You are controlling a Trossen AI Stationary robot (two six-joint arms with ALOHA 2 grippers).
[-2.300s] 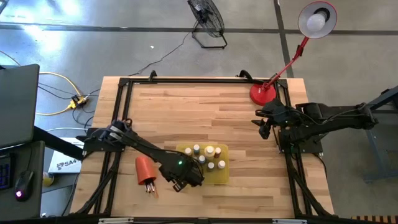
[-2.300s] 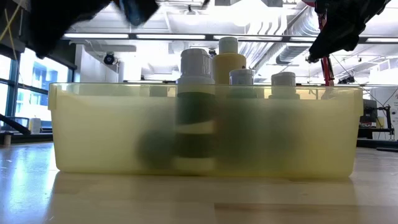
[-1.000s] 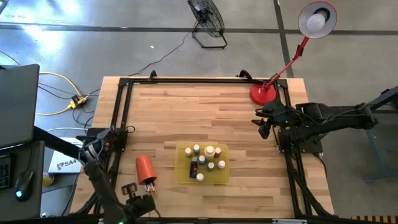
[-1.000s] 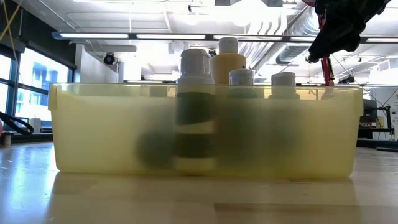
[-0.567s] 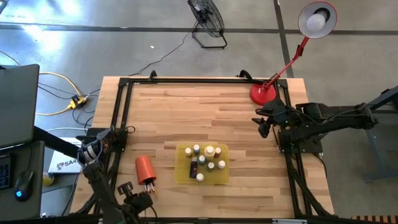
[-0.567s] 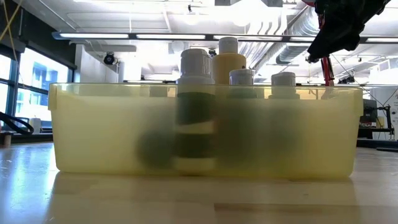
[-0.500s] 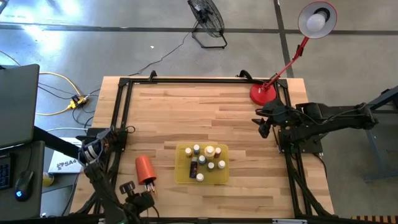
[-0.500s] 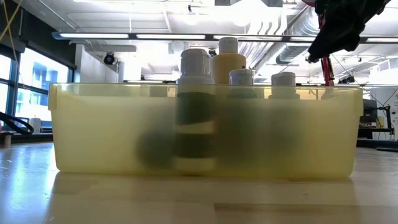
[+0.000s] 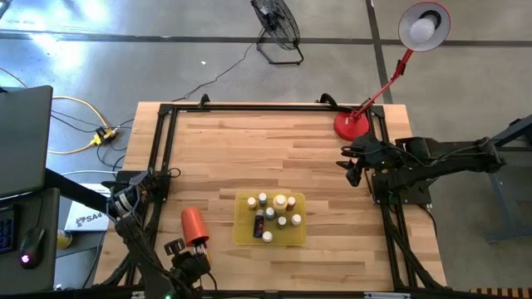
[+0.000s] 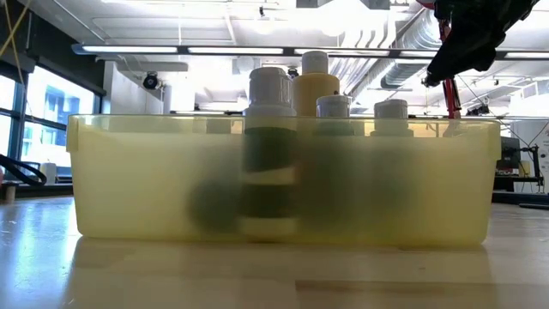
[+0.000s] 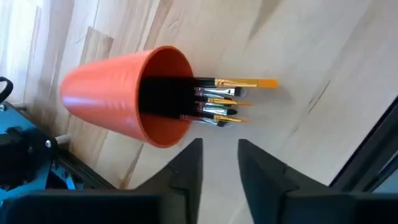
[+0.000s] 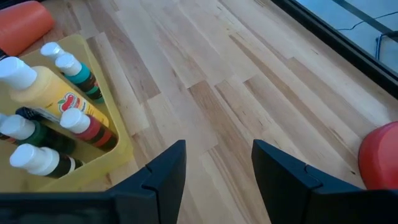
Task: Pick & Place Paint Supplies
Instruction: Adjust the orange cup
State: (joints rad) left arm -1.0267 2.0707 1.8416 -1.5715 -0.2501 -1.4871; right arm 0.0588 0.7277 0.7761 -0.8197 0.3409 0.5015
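R claw (image 12: 217,171) hangs w/ fingers parted, nothing btwn them, just bare wood desk (image 12: 205,81). Well off to one side: yellow tray (image 12: 121,146) w/ white-capped paint bottles (image 12: 78,124), orange cup (image 12: 22,25) beyond it. Red lamp base (image 12: 380,155) opposite side.

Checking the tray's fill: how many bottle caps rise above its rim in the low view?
4, all mid-tray: a tall white cap, the yellow bottle beside it, then two lower caps rightward. Shorter bottles may hide behind the tray wall.
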